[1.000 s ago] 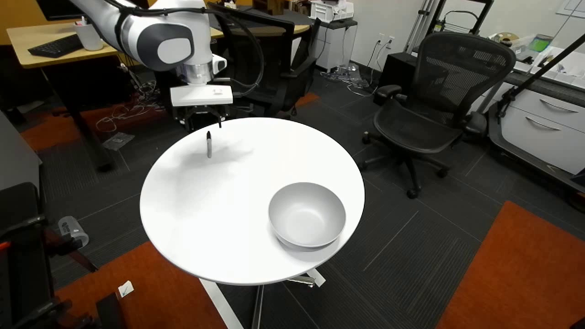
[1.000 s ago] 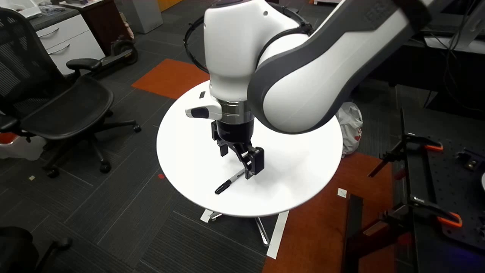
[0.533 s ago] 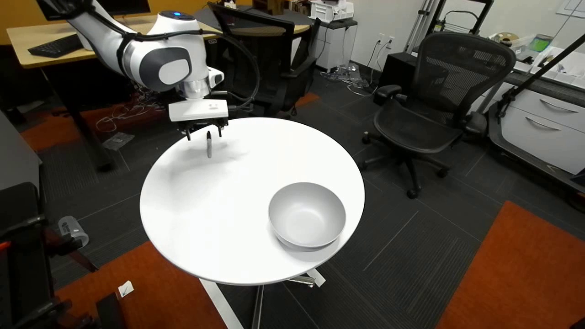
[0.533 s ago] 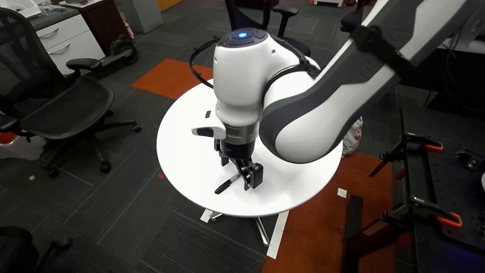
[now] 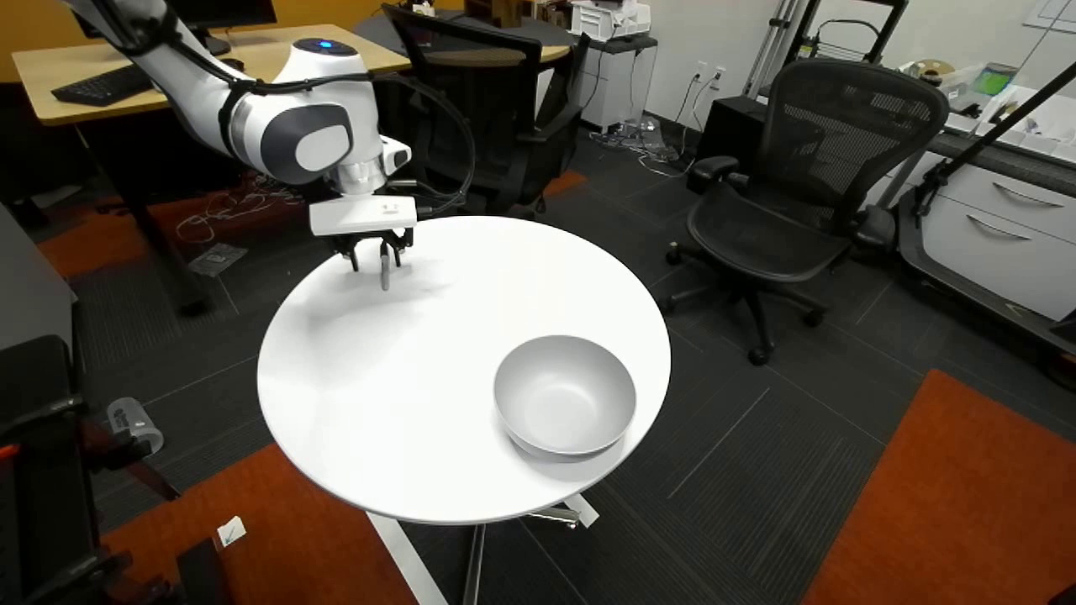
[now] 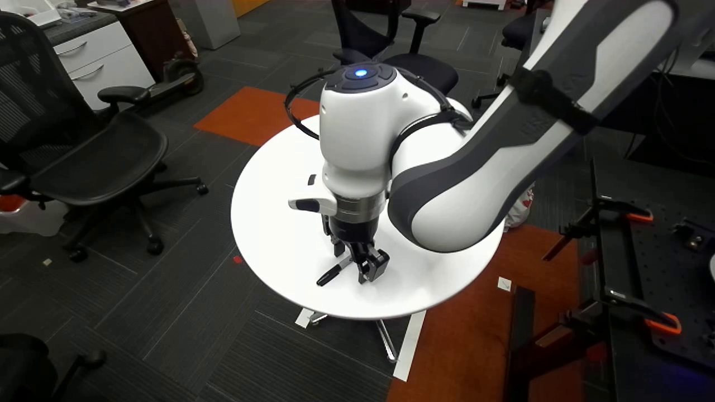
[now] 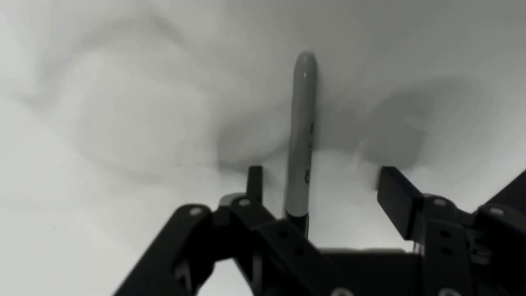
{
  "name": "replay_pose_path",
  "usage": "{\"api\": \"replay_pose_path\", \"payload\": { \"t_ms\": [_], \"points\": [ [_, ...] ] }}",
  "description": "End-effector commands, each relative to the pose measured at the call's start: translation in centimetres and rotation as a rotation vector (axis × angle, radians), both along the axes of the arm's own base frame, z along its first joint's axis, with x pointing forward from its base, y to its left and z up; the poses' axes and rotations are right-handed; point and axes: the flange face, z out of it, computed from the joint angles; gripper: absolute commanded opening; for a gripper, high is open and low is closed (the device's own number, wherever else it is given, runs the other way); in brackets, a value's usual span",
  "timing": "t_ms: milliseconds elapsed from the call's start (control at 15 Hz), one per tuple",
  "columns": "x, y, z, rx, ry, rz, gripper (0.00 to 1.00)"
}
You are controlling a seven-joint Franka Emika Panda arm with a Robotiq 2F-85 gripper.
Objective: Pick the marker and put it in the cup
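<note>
The marker (image 5: 385, 274) has a grey body and a black cap and lies on the white table. It also shows in an exterior view (image 6: 329, 275) and in the wrist view (image 7: 302, 135), where part of its cap is hidden behind a finger linkage. My gripper (image 7: 321, 179) is open, with its fingers on either side of the marker. The left finger in the wrist view is closer to it; neither visibly touches it. The gripper also shows low over the table in both exterior views (image 5: 376, 264) (image 6: 351, 267). The cup, a wide grey bowl (image 5: 565, 361), stands upright and looks empty.
The round white table (image 5: 403, 403) carries the marker and the bowl. The marker lies near the table's edge on the arm's side; the bowl stands near the opposite edge. A black office chair (image 5: 841, 168) and a desk (image 5: 50, 71) stand on the floor around.
The arm has moved down, bringing the gripper low over the marker. The fingers have come somewhat closer together. The marker and the bowl have not moved.
</note>
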Motion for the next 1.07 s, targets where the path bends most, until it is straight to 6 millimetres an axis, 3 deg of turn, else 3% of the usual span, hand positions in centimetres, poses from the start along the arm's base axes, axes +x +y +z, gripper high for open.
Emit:
{"api": "replay_pose_path", "payload": {
  "t_ms": [0, 333, 400, 533, 667, 800, 1000],
  "points": [
    [0.2, 0.1, 0.1, -0.006, -0.028, -0.013, 0.43],
    [0.5, 0.3, 0.3, -0.009, -0.033, -0.005, 0.04],
    [0.6, 0.3, 0.3, -0.009, -0.032, -0.004, 0.01],
    [0.7, 0.2, 0.6, 0.008, -0.033, -0.004, 0.04],
    [0.7, -0.6, 2.3, 0.009, -0.061, -0.031, 0.04],
    [0.5, -2.3, 4.6, -0.002, -0.099, -0.084, 0.04],
    [0.5, -6.4, 9.1, -0.016, -0.153, -0.184, 0.04]
  ]
}}
